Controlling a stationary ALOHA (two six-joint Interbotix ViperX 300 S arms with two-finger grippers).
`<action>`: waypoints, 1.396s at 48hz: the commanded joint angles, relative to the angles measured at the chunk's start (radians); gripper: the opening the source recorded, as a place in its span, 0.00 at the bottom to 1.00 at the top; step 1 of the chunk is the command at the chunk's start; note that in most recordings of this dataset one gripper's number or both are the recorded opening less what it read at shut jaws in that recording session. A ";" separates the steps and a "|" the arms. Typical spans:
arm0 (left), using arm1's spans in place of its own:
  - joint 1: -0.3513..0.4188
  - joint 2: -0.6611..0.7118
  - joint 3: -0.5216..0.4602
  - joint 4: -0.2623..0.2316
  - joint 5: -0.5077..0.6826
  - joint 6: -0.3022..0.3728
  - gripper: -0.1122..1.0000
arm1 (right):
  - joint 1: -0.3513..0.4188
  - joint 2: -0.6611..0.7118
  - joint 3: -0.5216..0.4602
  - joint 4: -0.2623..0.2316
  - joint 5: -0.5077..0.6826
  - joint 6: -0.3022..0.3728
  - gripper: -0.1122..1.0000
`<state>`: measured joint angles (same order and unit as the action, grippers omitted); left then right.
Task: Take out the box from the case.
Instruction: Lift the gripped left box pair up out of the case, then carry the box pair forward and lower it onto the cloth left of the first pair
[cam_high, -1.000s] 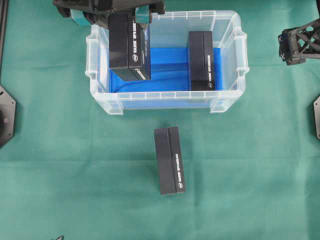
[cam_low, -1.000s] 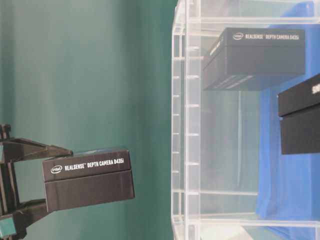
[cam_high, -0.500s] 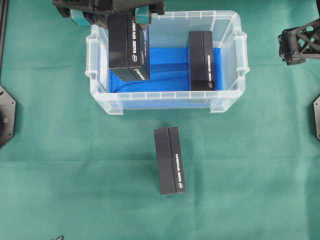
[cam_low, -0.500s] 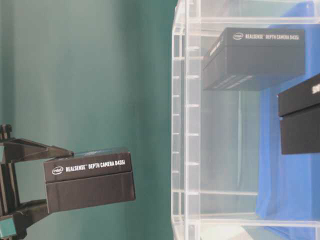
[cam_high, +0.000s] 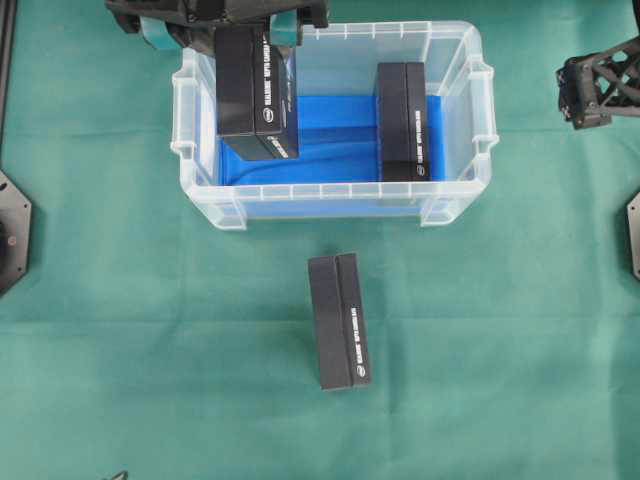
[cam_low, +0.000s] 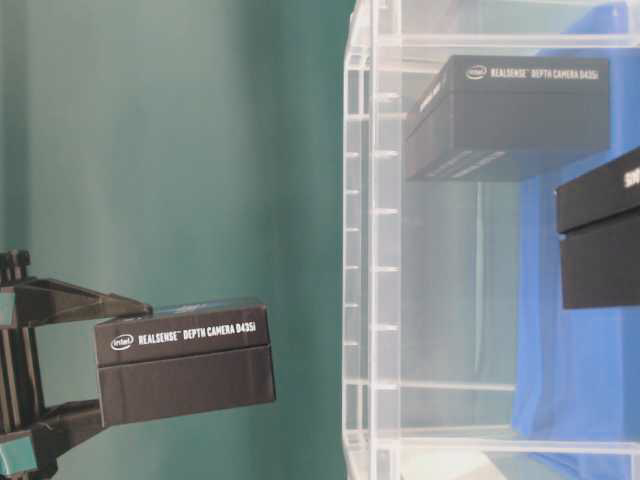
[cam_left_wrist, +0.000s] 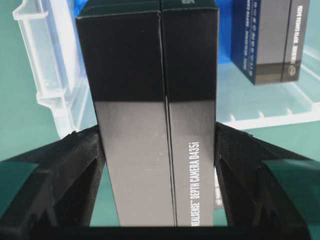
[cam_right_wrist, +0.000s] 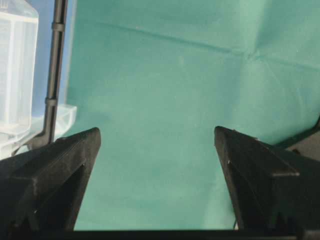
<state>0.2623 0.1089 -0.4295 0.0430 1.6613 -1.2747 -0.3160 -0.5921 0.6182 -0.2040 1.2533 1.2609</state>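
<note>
Box lifted clear of the case

The left gripper (cam_left_wrist: 157, 165), clamped on a box (cam_high: 256, 92), has held it almost still over the last second, raised above the case (cam_high: 455, 195) rim. The right gripper (cam_right_wrist: 157, 145) waits open, empty; another box (cam_high: 402, 120) remains inside.

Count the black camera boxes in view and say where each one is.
3. One box is clamped in the left gripper jaws above the case's left end. One rests inside the case on the right. One lies on the green cloth in front. None seem hidden.
</note>
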 joint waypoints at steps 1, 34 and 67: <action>-0.002 -0.029 -0.012 0.003 -0.003 0.002 0.65 | 0.000 -0.005 -0.011 -0.009 -0.005 0.000 0.92; -0.250 -0.031 -0.003 0.003 0.034 -0.172 0.65 | -0.002 -0.005 -0.011 -0.011 -0.003 -0.018 0.92; -0.525 -0.028 -0.005 0.005 0.023 -0.523 0.65 | 0.000 -0.028 -0.011 -0.008 0.000 -0.026 0.92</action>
<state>-0.2516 0.1089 -0.4111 0.0430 1.6889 -1.7886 -0.3160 -0.6121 0.6182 -0.2102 1.2548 1.2364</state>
